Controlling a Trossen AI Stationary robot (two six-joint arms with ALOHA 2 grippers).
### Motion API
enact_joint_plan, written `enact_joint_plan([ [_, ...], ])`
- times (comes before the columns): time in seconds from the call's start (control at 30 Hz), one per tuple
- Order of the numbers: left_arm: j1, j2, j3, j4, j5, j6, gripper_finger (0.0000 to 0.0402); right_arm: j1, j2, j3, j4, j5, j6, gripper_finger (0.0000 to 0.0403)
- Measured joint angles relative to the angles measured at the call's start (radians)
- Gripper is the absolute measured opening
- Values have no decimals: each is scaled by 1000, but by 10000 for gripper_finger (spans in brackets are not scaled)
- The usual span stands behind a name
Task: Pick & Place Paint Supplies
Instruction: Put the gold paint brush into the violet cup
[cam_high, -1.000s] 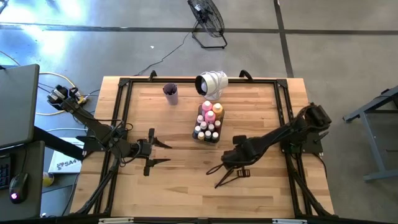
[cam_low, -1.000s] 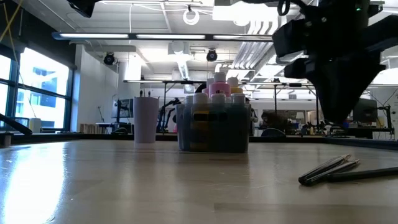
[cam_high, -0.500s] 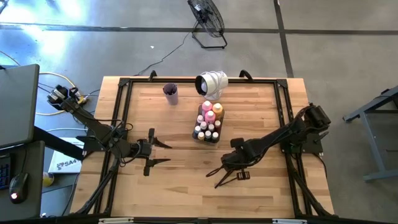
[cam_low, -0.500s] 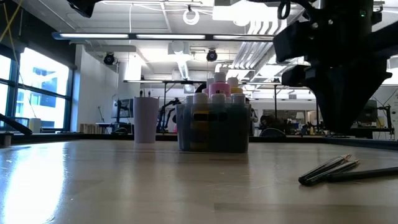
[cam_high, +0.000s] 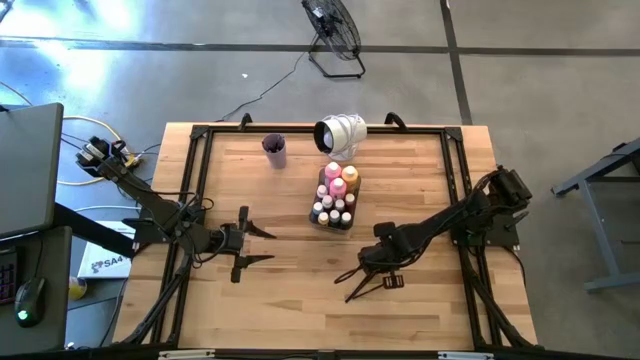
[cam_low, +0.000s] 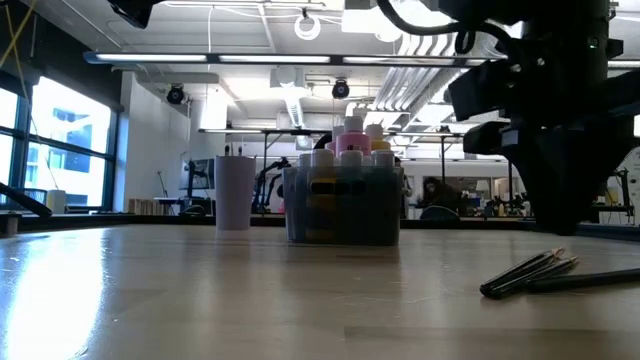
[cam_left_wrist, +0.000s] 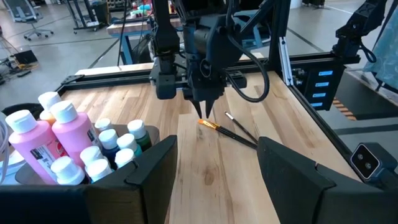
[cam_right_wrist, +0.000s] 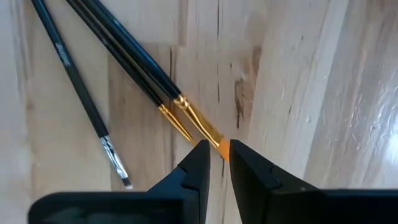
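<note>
High view, left to right: the left gripper (cam_high: 258, 246) is raised high over the table's (cam_high: 290, 310) left half, well apart from every supply, its fingers (cam_left_wrist: 292, 171) spread wide and empty. Behind it, toward the far edge, stands the lilac cup (cam_high: 274, 150); whether anything is inside cannot be told. Near the table's middle sits the clear grey tray (cam_high: 334, 214), holding two larger pink bottles (cam_high: 332, 175), an orange one (cam_high: 350, 176) and a cluster of tiny white-capped bottles (cam_high: 336, 209). The left wrist view confirms pink bottles (cam_left_wrist: 65, 130) and small capped ones (cam_left_wrist: 109, 146) packed upright in the tray.

Right of the tray, the right gripper (cam_high: 366, 268) points down at the paintbrushes (cam_high: 362, 281), which lie loose on the bare wood toward the near edge. In the right wrist view its fingers (cam_right_wrist: 199, 165) stand only slightly apart, straddling the orange tip of one paintbrush (cam_right_wrist: 202, 127); whether they touch it cannot be told. Two dark-handled brushes lie side by side there, and a third brush (cam_right_wrist: 81, 99) lies just beside them at an angle. The low view shows the brushes (cam_low: 530, 272) flat on the table beneath the right arm.
</note>
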Motion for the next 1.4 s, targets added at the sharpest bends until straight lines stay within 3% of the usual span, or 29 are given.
enact_joint_plan([
  [0.5,0,0,0,0,0,0,219,-7,0,-76,73,20,-1,52],
  [0.67,0,0,0,-10,0,0,219,-10,0,-76,78,69,-27,52],
  [1.13,0,0,-1,-27,0,0,219,-26,0,-5,75,-18,-11,52],
  [1.4,0,0,-1,-27,0,0,219,-28,0,12,37,-26,-107,53],
])
